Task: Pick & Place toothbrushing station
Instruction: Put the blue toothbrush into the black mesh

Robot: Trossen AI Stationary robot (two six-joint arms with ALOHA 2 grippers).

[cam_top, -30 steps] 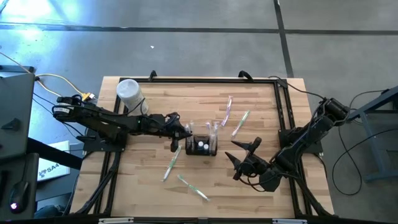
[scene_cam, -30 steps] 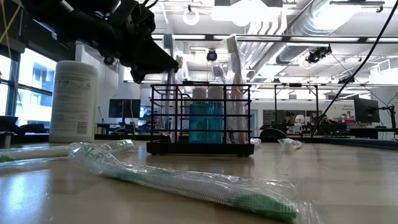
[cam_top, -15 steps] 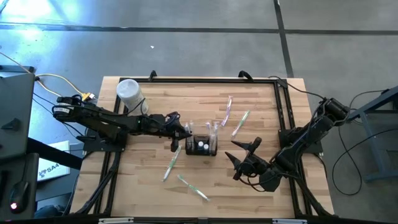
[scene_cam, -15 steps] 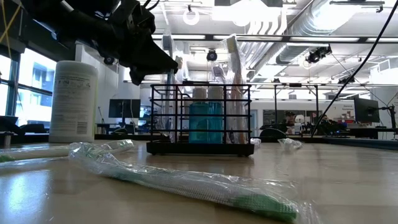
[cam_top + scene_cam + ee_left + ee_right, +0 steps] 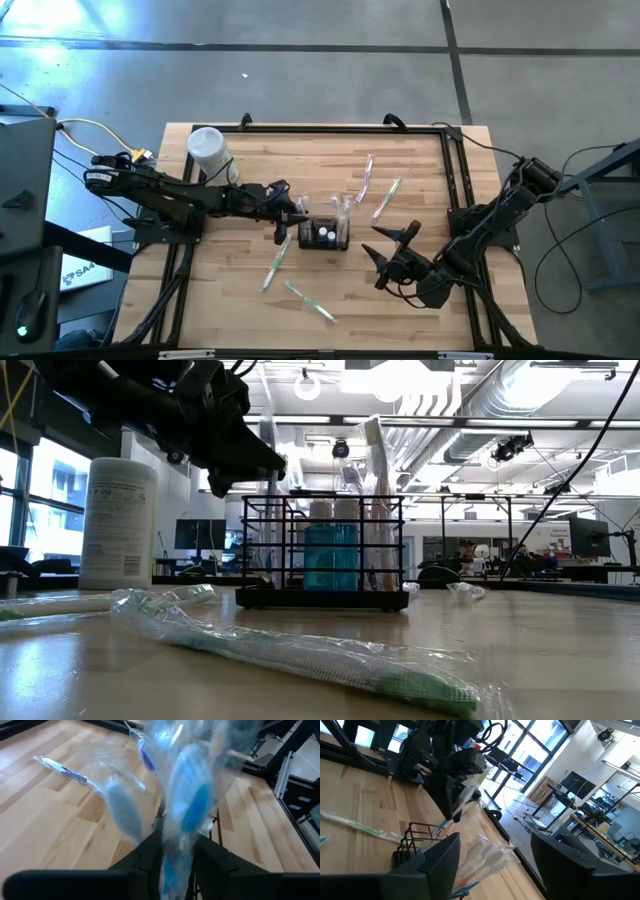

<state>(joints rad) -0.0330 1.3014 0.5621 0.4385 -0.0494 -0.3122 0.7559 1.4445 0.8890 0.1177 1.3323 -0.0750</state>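
The toothbrushing station, a black wire caddy (image 5: 325, 234) (image 5: 322, 550), stands mid-table on its flat base. It holds two teal bottles and upright wrapped toothbrushes (image 5: 375, 490). My left gripper (image 5: 296, 213) (image 5: 262, 460) hovers at the caddy's upper left corner, shut on a clear-wrapped blue toothbrush (image 5: 182, 805) that shows blurred. My right gripper (image 5: 388, 256) (image 5: 502, 870) waits open to the caddy's right, above the table, with nothing between its fingers. My left gripper pinches the wrapped toothbrush's lower part (image 5: 176, 862) between its two fingers (image 5: 150, 852). The fingers come nearly level from the table's left and lie across the package. The package stands about upright over the caddy's left end, clear of the table.
More wrapped toothbrushes lie flat on the wood: near left (image 5: 275, 262), near centre (image 5: 310, 300) and two at far right of the caddy (image 5: 365, 178) (image 5: 388, 197). A white lidded cylinder (image 5: 209, 150) stands at the far left. A black frame (image 5: 455, 190) rims the table.
Both arms have kept still. In the low view the wrapped toothbrush at my left gripper's tip has stayed in place beside the caddy's left wall.
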